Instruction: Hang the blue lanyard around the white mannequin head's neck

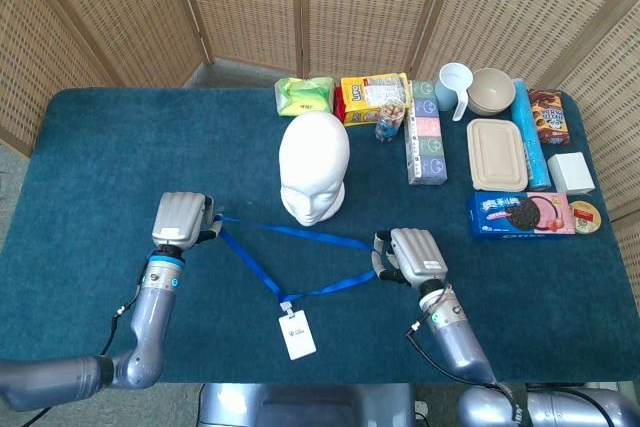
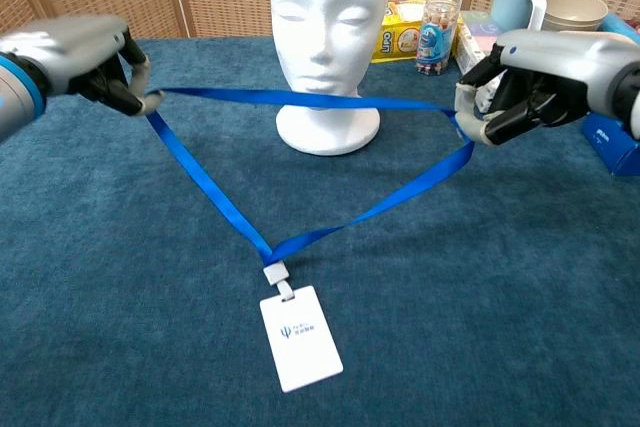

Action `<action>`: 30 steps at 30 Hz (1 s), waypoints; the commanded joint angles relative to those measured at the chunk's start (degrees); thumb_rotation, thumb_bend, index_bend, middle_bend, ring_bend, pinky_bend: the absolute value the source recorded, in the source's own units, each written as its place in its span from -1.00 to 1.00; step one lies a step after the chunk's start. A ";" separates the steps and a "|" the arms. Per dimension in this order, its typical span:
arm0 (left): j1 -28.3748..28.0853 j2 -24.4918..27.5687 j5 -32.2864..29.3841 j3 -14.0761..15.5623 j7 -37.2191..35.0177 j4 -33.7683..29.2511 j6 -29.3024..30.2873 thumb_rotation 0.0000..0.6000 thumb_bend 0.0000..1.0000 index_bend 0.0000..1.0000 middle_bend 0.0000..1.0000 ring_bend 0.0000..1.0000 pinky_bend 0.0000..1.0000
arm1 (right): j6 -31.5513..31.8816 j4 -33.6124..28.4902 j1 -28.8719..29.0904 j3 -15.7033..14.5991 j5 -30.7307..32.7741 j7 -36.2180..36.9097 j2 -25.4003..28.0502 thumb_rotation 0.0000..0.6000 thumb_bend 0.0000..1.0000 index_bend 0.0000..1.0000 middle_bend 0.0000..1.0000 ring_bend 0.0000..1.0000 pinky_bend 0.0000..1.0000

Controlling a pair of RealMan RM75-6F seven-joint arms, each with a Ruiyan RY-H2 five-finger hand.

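Note:
The white mannequin head point(image 1: 314, 168) point(image 2: 328, 37) stands upright mid-table, facing me. The blue lanyard point(image 1: 300, 236) point(image 2: 300, 99) is stretched into a triangle in front of it, lifted off the cloth. Its far strand crosses just in front of the head's neck in the chest view. My left hand point(image 1: 180, 218) point(image 2: 85, 52) pinches the loop's left corner. My right hand point(image 1: 415, 256) point(image 2: 535, 77) pinches the right corner. The white badge point(image 1: 293, 335) point(image 2: 299, 336) hangs from the near point, its lower edge close to the cloth.
Behind and right of the head lie snack packs point(image 1: 372, 97), a small jar point(image 1: 390, 121), a tall box point(image 1: 425, 133), a mug point(image 1: 455, 87), a bowl point(image 1: 490, 90), a lidded container point(image 1: 497, 154) and a cookie box point(image 1: 520, 213). A wicker screen point(image 1: 330, 7) backs the blue table point(image 1: 100, 147).

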 commanded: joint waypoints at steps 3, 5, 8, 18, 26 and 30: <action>2.07 4.47 5.14 -0.17 -0.44 -7.28 4.40 0.50 -0.15 0.48 0.94 1.00 1.00 | 0.03 -4.63 -2.43 -0.43 -5.90 4.65 4.30 1.00 0.21 0.32 0.99 1.00 1.00; 2.32 5.83 6.31 -0.67 -0.34 -9.65 5.27 0.50 -0.15 0.48 0.94 1.00 1.00 | -0.64 -6.01 -2.79 -0.19 -7.76 6.18 6.04 1.00 0.21 0.32 0.99 1.00 1.00; 2.20 7.50 6.78 -1.68 0.15 -12.41 5.52 0.50 -0.15 0.48 0.94 1.00 1.00 | -1.98 -7.38 -2.79 0.60 -8.96 8.04 8.19 1.00 0.21 0.32 0.99 1.00 1.00; -1.18 11.66 5.84 -6.83 3.35 -17.87 3.96 0.51 -0.15 0.48 0.94 1.00 1.00 | -6.58 -10.05 -0.58 6.09 -8.72 13.98 14.26 1.00 0.22 0.33 0.99 1.00 1.00; -4.99 12.69 2.13 -11.26 4.19 -18.11 1.46 0.50 -0.15 0.48 0.94 1.00 1.00 | -10.15 -9.37 2.16 12.01 -5.97 19.59 17.65 1.00 0.22 0.34 1.00 1.00 1.00; -6.64 12.58 -0.13 -12.89 3.80 -17.02 0.51 0.52 -0.15 0.48 0.94 1.00 1.00 | -12.05 -7.96 3.55 14.19 -4.13 22.00 19.07 1.00 0.22 0.34 1.00 1.00 1.00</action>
